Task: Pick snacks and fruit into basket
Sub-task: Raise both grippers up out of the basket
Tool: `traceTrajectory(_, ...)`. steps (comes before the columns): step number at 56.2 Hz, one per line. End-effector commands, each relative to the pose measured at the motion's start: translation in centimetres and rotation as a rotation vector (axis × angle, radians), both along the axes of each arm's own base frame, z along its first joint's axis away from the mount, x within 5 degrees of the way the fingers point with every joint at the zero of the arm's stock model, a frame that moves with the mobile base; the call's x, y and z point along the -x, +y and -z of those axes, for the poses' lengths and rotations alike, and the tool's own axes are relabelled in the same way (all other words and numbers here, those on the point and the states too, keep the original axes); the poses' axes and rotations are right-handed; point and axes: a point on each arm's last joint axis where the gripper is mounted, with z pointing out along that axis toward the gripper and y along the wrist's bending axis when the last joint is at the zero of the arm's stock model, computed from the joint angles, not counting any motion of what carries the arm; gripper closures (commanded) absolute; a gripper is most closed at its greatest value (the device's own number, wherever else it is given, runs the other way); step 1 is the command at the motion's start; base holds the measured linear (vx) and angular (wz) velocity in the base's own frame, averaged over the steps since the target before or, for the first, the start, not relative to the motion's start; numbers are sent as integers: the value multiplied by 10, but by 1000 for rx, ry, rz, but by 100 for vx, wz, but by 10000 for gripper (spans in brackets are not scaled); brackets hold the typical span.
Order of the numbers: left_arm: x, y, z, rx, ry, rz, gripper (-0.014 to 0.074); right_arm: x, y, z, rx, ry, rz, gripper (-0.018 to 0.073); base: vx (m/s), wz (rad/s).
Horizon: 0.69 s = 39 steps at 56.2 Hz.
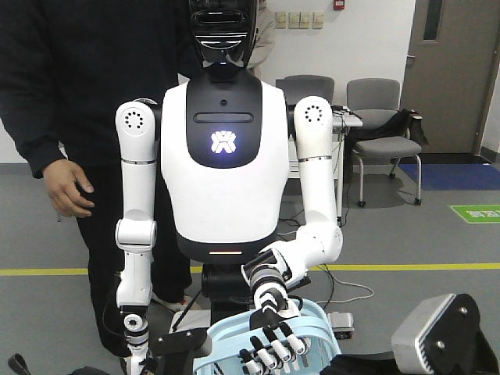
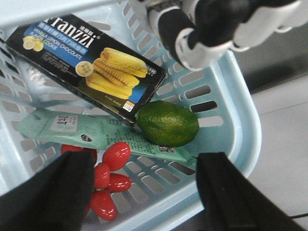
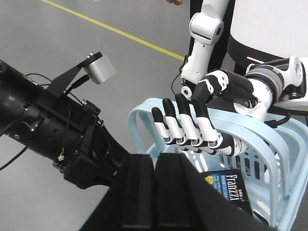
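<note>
Inside the light blue basket (image 2: 226,96) lie the task's things together; the black-and-blue Franzzi box (image 2: 86,65) rests tilted against the slotted far wall, its lower corner just over the mint-green pouch (image 2: 96,134); the pouch lies flat across the basket floor, and a green lime (image 2: 167,123) sits on its right end, touching the box's corner; a cluster of red cherry tomatoes (image 2: 108,175) lies in front of the pouch, partly under it. In the left wrist view the left gripper (image 2: 144,192) has its two black fingers (image 2: 219,190) wide apart above the basket, holding nothing; in the right wrist view the right gripper (image 3: 155,192) shows its pads pressed together with nothing between them. A humanoid robot's black-and-white hand (image 3: 202,120) curls its fingers over the basket's hoop handle (image 3: 154,108); the humanoid (image 1: 223,148) stands behind the basket, with a person in dark clothes (image 1: 62,101) just beside it.
</note>
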Motion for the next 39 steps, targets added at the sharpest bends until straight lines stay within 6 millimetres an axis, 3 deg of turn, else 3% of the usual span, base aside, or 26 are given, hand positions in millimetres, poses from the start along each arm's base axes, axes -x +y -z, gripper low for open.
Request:
traceTrajectory(1,-2,-4,-24,57,-54,-20,-64,1,0,-14,-46,-36,2,573,0,0)
traceTrajectory(15,-2,-2,-26,48,-70,-5,-53,1,0,-14,-46,-36,2,573,0,0)
traceTrajectory(24,1,8,-51,42,-170,2,36,1,0,-14,-46,-36,2,573,0,0)
traceTrajectory(30,4,27,-86,-14,-355,1,185,1,0,-14,-46,-36,2,573,0,0)
traceTrajectory(39,31,59,-150,-113,-684,61,585,1,0,-14,-46,-36,2,573,0,0)
